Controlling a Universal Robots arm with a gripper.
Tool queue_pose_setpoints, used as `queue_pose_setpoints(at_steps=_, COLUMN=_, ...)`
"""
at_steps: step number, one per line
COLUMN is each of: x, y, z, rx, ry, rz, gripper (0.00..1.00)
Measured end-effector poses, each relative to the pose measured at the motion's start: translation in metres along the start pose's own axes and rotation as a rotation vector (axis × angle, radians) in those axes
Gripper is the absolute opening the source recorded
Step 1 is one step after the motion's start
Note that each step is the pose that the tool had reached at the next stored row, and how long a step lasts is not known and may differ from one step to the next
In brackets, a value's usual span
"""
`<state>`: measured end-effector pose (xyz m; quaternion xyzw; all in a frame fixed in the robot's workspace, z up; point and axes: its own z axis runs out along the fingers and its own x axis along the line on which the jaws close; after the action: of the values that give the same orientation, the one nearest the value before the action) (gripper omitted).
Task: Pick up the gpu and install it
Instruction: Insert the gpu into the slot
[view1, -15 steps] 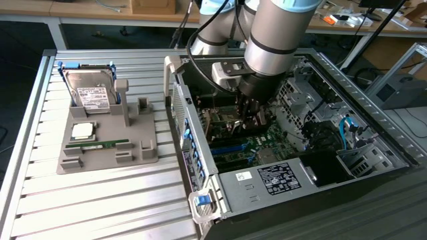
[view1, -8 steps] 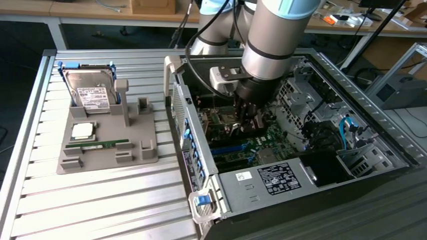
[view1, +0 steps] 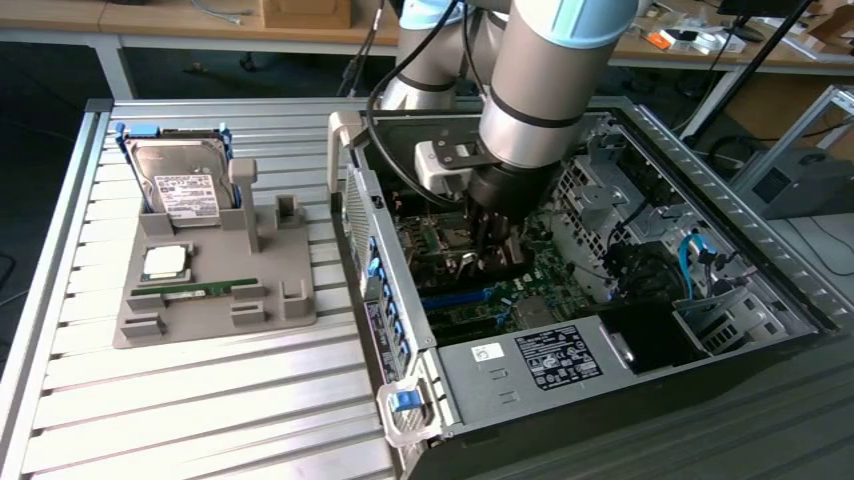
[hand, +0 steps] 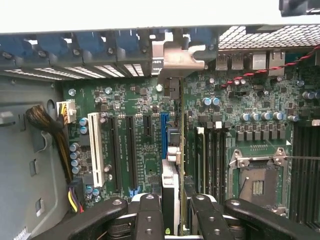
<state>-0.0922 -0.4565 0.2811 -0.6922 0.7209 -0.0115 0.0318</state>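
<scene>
While the arm reaches down into the open computer case (view1: 587, 330), we see this:

Claw: the claw (hand: 172, 212) is pinching the gpu (hand: 171, 175) edge-on between its black fingers (hand: 150, 215), neither spread wide nor pressed fully together.

Gpu: we see the card held upright over the motherboard (hand: 135, 100), its silver end bracket (hand: 175, 57) up against the rear wall of the case, in line with the blue slot (hand: 163, 132). We cannot tell whether its edge is seated in a slot or just above it.

Arm: in the exterior view we find the grey arm (view1: 541, 90) coming down from above, its wrist inside the case near the middle of the board, with the claw (view1: 491, 245) low among the components.

Motherboard: we note long black slots and one white slot (hand: 95, 147) beside the card, and an uncovered processor socket (hand: 257, 182) on its other side.

Worktop: on the slatted metal worktop (view1: 200, 400), to the exterior view's left of the case, stands a grey holder (view1: 220, 290). In it we see a hard drive (view1: 180, 185) with a white label, a processor chip (view1: 166, 262) and a narrow green memory stick (view1: 198, 290).
</scene>
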Motion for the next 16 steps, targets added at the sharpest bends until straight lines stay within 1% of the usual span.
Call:
queue_pose_setpoints(at_steps=5, x=0.0038, y=0.0031, z=0.0011, rx=0.0002, ry=0.0011, rz=0.0, gripper=0.27)
queue_pose_setpoints(at_steps=10, x=0.0051, y=0.0052, z=0.0018, rx=0.0003, ry=0.0046, rz=0.0, gripper=0.27)
queue_pose_setpoints(at_steps=16, x=0.0052, y=0.0064, z=0.003, rx=0.0004, ry=0.0045, rz=0.0, gripper=0.27)
